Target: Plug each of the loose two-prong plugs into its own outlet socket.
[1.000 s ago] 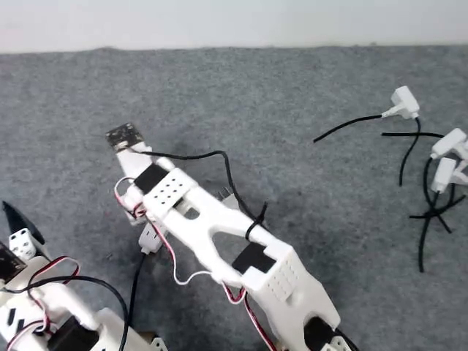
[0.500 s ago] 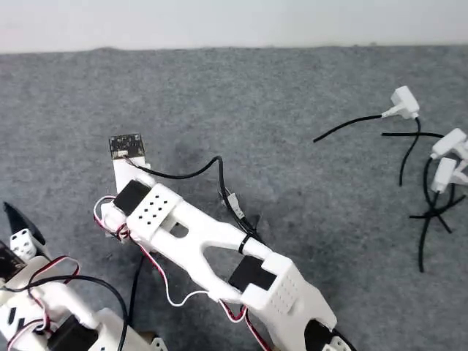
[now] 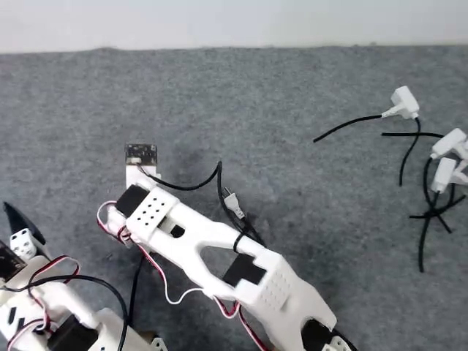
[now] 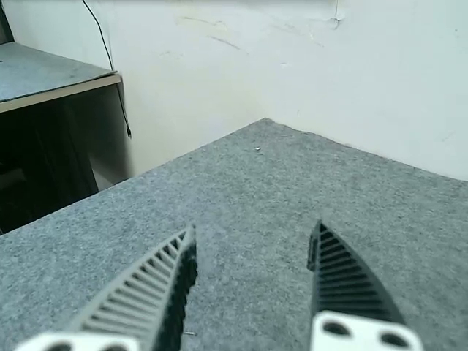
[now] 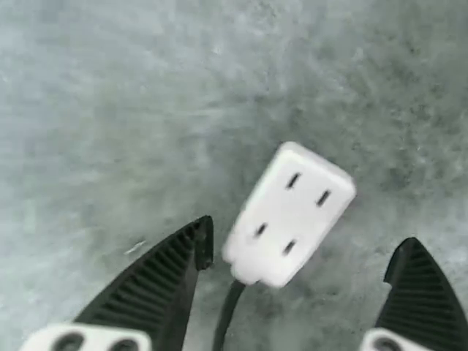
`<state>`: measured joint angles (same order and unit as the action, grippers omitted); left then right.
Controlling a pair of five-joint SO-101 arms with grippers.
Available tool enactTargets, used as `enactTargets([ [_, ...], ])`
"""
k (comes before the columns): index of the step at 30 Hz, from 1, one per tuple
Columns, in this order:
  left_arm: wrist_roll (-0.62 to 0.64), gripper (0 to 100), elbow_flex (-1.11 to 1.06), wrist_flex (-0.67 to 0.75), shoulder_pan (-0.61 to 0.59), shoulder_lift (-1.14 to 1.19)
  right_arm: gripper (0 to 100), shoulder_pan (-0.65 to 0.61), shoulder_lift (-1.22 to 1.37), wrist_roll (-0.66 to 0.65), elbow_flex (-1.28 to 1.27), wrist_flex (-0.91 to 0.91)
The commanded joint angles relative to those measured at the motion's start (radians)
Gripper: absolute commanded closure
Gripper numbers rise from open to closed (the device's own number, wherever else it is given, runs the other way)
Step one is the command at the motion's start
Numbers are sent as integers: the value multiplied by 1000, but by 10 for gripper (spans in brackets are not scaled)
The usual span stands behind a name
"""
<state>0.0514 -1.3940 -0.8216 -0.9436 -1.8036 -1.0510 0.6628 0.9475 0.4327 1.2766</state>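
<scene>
Item: right gripper [image 5: 307, 232], jaws spread wide, hung over the white outlet socket [image 5: 289, 212]. The socket lay flat on the grey mat [image 5: 110, 88], framed between the two fingers, with a black cord [image 5: 223, 322] attached. Left gripper [image 4: 254, 232], jaws likewise apart, was poised above the mat. White outlet sockets with plugs [image 3: 404, 102] already in them lay well apart from both arms, at the mat's right edge in the high view, with their cords tangled.

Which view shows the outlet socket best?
The right wrist view: the socket lies face up, framed by the open claw, all four slots clear. In the high view the right arm covers it; the left wrist view faces the wall.
</scene>
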Motion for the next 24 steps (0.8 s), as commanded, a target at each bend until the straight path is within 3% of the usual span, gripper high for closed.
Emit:
enactTargets([
  [1,14,754,12,31,-6,-17,641,-1,24,12,17,4],
  [6,14,754,12,31,-6,-17,666,-1,50,12,18,2],
  [8,14,754,12,31,-6,-17,759,1,48,3,20,2],
  [11,14,754,12,31,-6,-17,998,25,48,-37,41,8],
  [13,14,754,12,29,-6,-17,944,47,48,-57,41,15],
  [15,14,754,12,29,-6,-17,998,68,48,-72,43,36],
  [24,12,754,10,29,-3,-17,991,206,5,-146,44,209],
])
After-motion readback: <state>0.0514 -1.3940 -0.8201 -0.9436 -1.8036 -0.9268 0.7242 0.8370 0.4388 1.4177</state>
